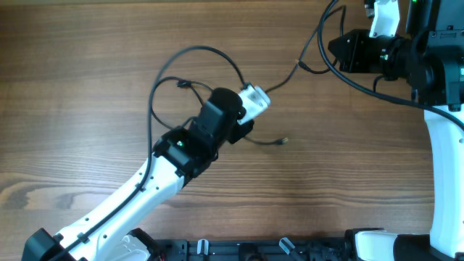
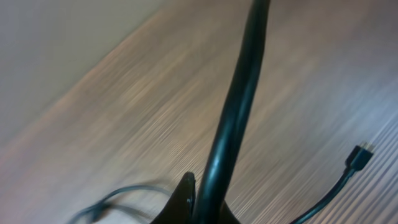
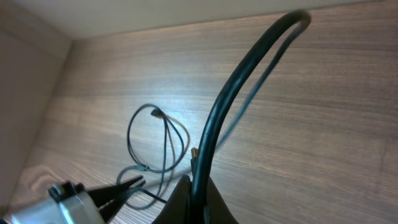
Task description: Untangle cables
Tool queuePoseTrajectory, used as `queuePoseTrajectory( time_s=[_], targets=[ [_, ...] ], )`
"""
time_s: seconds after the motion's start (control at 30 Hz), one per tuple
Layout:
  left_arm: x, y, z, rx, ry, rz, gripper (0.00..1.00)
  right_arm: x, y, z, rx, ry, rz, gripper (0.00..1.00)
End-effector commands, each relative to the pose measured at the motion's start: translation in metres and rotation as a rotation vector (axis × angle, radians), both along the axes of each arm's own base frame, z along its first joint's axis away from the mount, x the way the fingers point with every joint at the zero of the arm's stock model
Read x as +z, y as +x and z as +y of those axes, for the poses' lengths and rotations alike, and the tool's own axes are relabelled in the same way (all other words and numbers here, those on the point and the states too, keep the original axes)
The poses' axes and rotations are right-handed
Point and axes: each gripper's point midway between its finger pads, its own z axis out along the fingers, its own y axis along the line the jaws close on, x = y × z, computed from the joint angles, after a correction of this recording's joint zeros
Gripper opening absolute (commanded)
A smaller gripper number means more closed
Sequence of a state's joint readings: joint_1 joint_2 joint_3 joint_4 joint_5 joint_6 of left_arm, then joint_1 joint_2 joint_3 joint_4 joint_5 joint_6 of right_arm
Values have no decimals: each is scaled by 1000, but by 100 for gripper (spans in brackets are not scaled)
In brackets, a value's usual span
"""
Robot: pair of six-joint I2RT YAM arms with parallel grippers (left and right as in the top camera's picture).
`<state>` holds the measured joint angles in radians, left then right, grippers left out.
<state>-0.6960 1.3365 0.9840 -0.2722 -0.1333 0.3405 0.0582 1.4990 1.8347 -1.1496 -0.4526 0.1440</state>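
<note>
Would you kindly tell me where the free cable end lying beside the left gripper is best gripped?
Grip just behind its plug, from straight above, with the fingers across the cord. It lies flat on bare table, clear of the loops.

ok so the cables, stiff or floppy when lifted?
Probably floppy: the cables curl in loose loops on the wooden table, and the raised strand bends in an arc. Likely light, since they're thin. The small plug on a free end may drag and snag other strands.
</note>
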Motion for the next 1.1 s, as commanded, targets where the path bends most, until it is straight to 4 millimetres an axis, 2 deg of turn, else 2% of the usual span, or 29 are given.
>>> queuePoseTrajectory(
  time_s=[0.0,0.1,0.2,0.33,0.43,0.5,0.6,0.7,0.87,1.07],
  targets=[
    [26,11,-7,213,-469,179,4,3,-9,14,175,-45,-68,4],
    [42,24,-2,352,-698,245,4,6,-30,37,426,-42,-147,4],
    [60,36,1,435,-899,284,4,0,-44,51,542,-43,-149,6],
    [81,39,-6,441,-1077,330,4,-14,-45,68,593,-35,-116,9],
    [96,43,0,489,-1241,398,4,-28,-43,79,626,-28,-80,9],
    [113,44,6,475,-1372,485,4,-36,-40,89,652,-26,-68,9],
    [126,41,5,388,-1406,545,4,-37,-34,100,676,-27,-95,10],
    [127,39,6,363,-1428,611,4,-37,-32,110,702,-30,-123,16],
    [137,36,6,337,-1500,702,4,-41,-41,127,802,-60,-165,25],
    [138,29,0,298,-1484,742,4,-41,-42,136,835,-95,-205,44]
  ],
)
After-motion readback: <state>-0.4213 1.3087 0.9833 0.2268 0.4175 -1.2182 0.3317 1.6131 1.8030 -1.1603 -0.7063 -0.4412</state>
